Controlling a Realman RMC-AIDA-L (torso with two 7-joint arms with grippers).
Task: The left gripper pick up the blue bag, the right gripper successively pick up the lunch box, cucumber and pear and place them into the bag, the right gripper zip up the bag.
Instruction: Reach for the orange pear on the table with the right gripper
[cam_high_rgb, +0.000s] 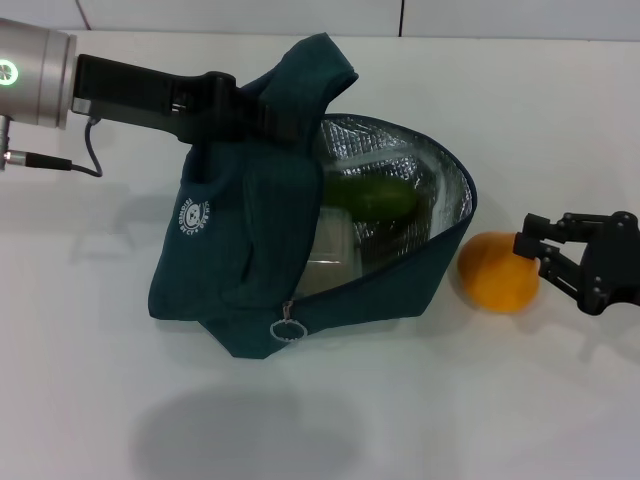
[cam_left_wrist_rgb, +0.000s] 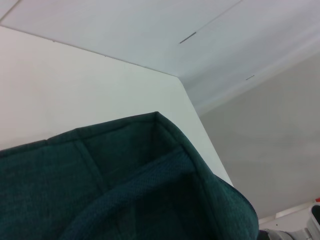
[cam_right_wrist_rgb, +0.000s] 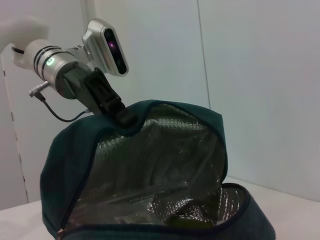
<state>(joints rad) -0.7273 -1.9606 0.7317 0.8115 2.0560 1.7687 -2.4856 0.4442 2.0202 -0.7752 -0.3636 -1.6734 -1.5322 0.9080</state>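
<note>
Pear sits just beside the blue bag, right gripper partly open against it; left gripper pinches the bag's open lid. Risk: pear rolling away under contact.

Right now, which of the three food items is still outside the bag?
The pear: it sits on the table beside the blue bag, at the right gripper. The cucumber and lunch box lie inside.

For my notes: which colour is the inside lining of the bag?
Shiny silver foil lining inside the blue bag; right wrist view shows it best.
</note>
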